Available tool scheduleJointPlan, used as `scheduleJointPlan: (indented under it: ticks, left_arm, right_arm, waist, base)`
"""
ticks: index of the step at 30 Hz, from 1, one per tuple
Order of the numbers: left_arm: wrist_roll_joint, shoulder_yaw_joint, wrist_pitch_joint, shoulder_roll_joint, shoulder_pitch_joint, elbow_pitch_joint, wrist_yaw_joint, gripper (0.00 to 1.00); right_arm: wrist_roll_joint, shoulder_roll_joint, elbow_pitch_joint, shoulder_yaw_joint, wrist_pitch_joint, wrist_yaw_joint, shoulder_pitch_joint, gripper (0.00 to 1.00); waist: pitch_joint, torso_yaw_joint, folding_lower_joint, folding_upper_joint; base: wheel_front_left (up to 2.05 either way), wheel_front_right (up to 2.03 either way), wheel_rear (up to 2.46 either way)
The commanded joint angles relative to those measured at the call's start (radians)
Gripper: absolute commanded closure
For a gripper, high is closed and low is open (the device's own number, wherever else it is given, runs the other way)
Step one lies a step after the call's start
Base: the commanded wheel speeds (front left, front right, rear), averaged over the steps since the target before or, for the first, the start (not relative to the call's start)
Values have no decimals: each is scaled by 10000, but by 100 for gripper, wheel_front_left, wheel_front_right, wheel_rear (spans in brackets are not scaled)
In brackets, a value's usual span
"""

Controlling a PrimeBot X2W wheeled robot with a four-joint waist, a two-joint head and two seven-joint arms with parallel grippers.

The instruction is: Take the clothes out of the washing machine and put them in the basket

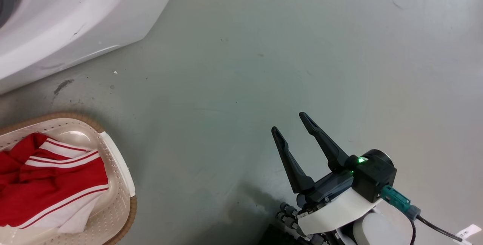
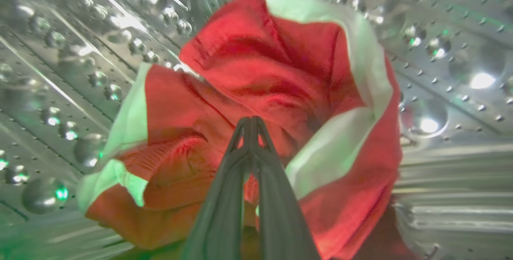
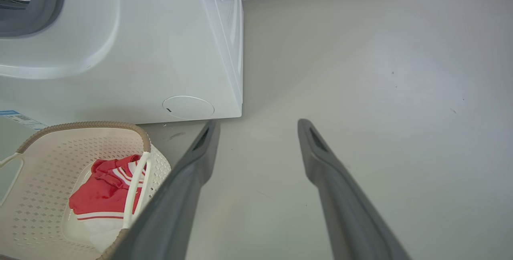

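In the drum of the washing machine (image 2: 60,71), the left claw (image 2: 250,121) is clenched empty in front of a red garment (image 2: 260,63). The right claw (image 1: 289,123), at five o'clock, hangs released over the floor (image 1: 264,48). The basket (image 1: 117,203), at eight o'clock, holds a second garment (image 1: 53,184).

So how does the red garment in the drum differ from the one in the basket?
The bunched red-and-white fabric garment in the perforated steel drum is in front of the shut left gripper; the red striped garment in the cream plastic basket lies spread and untouched. Both are red with white trim.
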Motion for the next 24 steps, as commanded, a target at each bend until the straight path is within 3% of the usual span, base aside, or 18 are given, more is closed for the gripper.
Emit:
scheduleJointPlan:
  ticks: [1, 8, 13, 24]
  left_arm:
    - [-56, 48, -219, -13, -47, 82, -1, 100]
    - [-289, 223, -718, -75, 304, 84, 82, 100]
    - [-354, 346, -1089, -46, 478, -347, 436, 100]
    - [-878, 906, -3094, -572, 2388, -1292, 1105, 100]
  right_arm:
    - [17, 21, 58, 32, -18, -7, -164, 0]
    - [-68, 21, 244, 53, -16, -9, -324, 0]
    - [-111, 21, 353, 51, -18, -7, -420, 0]
    - [-241, 22, 376, -314, -16, -7, -574, 0]
  waist:
    - [-90, -12, 0, 0]
    - [-403, 0, 0, 0]
    - [-471, 32, 0, 0]
    - [-1191, 592, 0, 0]
  base:
    - [0, 0, 0]
    - [0, 0, 0]
    - [0, 0, 0]
    - [0, 0, 0]
